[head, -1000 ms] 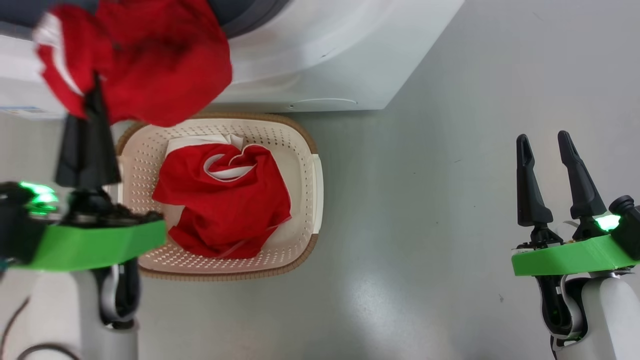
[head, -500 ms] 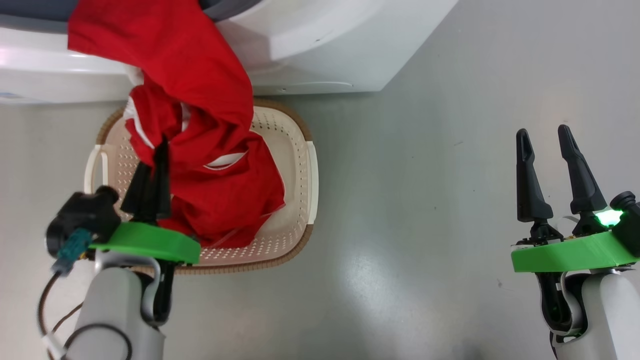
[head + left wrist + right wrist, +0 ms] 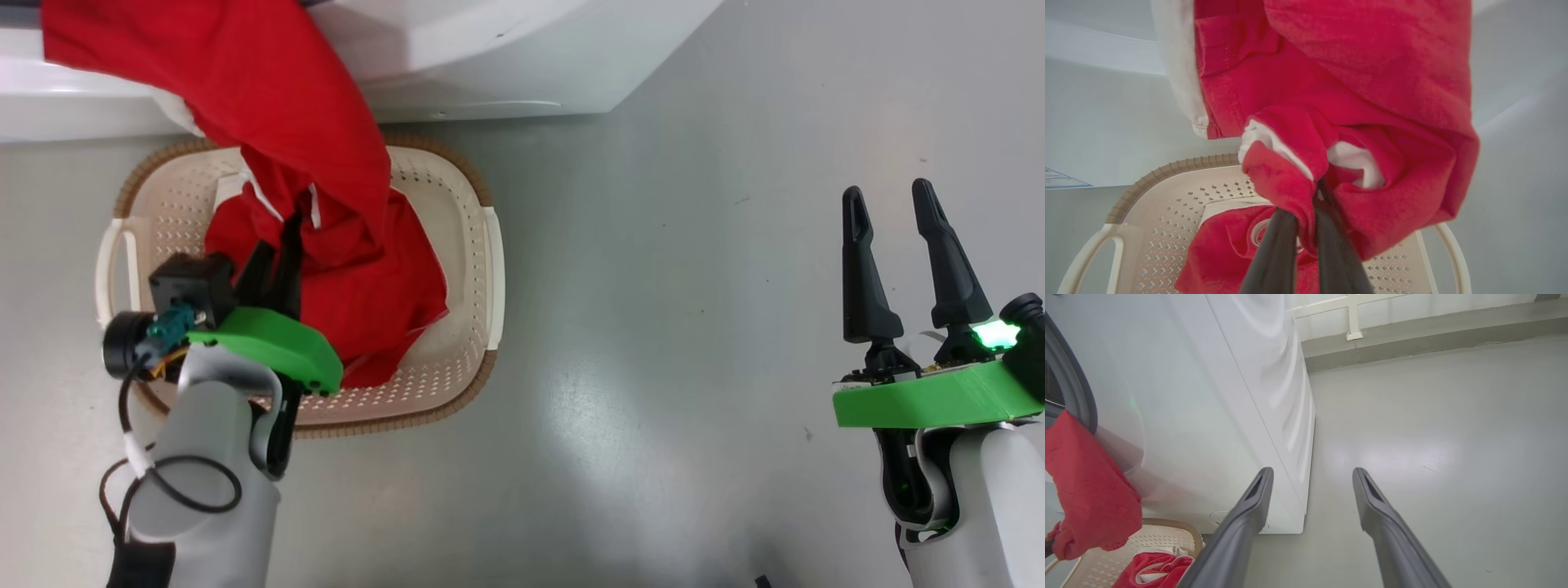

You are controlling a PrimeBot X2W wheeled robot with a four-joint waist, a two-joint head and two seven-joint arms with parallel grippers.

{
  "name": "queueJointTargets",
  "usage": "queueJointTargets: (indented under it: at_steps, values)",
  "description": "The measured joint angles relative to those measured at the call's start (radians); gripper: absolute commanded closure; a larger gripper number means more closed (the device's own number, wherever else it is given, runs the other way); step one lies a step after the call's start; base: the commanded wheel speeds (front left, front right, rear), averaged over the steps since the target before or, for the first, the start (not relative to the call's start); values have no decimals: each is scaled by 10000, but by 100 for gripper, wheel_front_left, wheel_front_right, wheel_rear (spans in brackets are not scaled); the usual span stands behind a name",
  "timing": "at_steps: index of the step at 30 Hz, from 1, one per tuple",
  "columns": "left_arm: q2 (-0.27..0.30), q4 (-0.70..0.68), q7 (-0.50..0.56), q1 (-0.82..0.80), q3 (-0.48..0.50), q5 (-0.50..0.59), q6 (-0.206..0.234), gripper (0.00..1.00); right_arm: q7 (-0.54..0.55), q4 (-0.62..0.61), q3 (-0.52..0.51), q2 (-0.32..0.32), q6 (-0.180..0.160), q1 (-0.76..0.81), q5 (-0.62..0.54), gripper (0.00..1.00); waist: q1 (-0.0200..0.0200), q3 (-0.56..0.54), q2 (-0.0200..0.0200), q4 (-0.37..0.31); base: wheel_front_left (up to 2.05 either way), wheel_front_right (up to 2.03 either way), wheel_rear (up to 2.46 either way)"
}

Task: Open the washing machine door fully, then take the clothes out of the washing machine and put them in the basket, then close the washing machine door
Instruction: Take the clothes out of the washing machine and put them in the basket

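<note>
My left gripper [image 3: 282, 237] is shut on a fold of a red garment [image 3: 277, 106] with white trim, just above the cream basket [image 3: 437, 204]. That garment trails up to the washing machine [image 3: 490, 57] at the top edge. In the left wrist view the gripper [image 3: 1308, 204] pinches the cloth [image 3: 1372, 102] over the basket [image 3: 1167, 168]. A second red garment [image 3: 392, 302] lies in the basket. My right gripper [image 3: 888, 193] stands open and holds nothing, far right over the floor. The washing machine door is out of view.
In the right wrist view, the white washing machine [image 3: 1216, 400] with its grey rubber ring [image 3: 1075, 388] stands left of the open gripper [image 3: 1312, 473]. A low kerb [image 3: 1412, 339] runs along the far wall. Grey floor [image 3: 694, 327] lies right of the basket.
My left gripper has come down from the machine's opening to just over the basket, pulling the red garment with it. The head camera has shifted a little. The right arm stays still.
</note>
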Motion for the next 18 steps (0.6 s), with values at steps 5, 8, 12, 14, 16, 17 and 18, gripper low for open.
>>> queueJointTargets:
  at_steps: [5, 8, 12, 14, 16, 17, 18]
  values:
    - [27, 865, 0, -418, 0, 52, 0, 77, 0, -27, -2, 0, 0, -1, 0, 0, 0, 153, 0, -114, 0, 0, 0]
    - [38, 1166, 0, -564, 58, 50, 0, 62, 0, -56, 0, 0, 0, -1, 0, 0, 0, 208, 0, -145, 0, 0, 0]
    - [42, 1220, 0, -660, 56, 46, 0, 14, 0, -58, -4, 0, 0, -3, 0, 0, 0, 225, 0, -127, 0, 0, 0]
    - [42, 1225, 0, -707, 50, 42, 0, 0, 0, -56, -10, 0, 0, -3, 0, 0, 0, 211, 0, -99, 0, 0, 0]
    - [42, 1221, 0, -713, 46, 23, 0, 0, 0, -56, -8, 0, 0, -4, 0, 0, 0, 187, 0, -69, 0, 0, 0]
    - [42, 1221, 0, -712, 46, 21, 0, 0, 0, -56, -8, 0, 0, -4, 0, 0, 0, 176, 0, -54, 0, 0, 0]
    - [42, 1206, 0, -712, 48, 19, 0, 0, 0, -56, -6, 0, 0, -4, 0, 0, 0, 165, 0, -41, 0, 0, 0]
